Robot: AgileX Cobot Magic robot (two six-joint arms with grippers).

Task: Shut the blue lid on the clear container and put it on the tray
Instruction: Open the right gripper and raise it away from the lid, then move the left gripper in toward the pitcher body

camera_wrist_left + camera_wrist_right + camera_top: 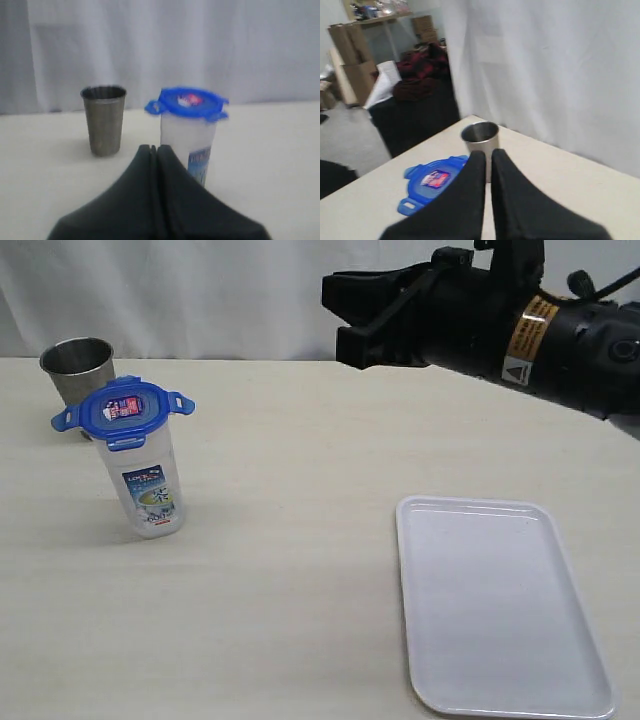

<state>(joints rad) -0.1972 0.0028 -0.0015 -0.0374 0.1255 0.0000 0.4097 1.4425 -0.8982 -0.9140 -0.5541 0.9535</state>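
Left pincer [154,149], pressed together, faces the clear container [148,490] on the worktop [300,540]. The blue lid [122,412] sits on it, flaps apparently unsnapped. At right, high behind the tray [500,605], hangs the right pincer [335,318], likewise pressed together. Snapping the flaps down looks next.

You've got a pale table [300,570] w/ 3 things on it: steel cup [77,365] back left, clear container [150,485] just in front, white tray [500,610] well apart, right.
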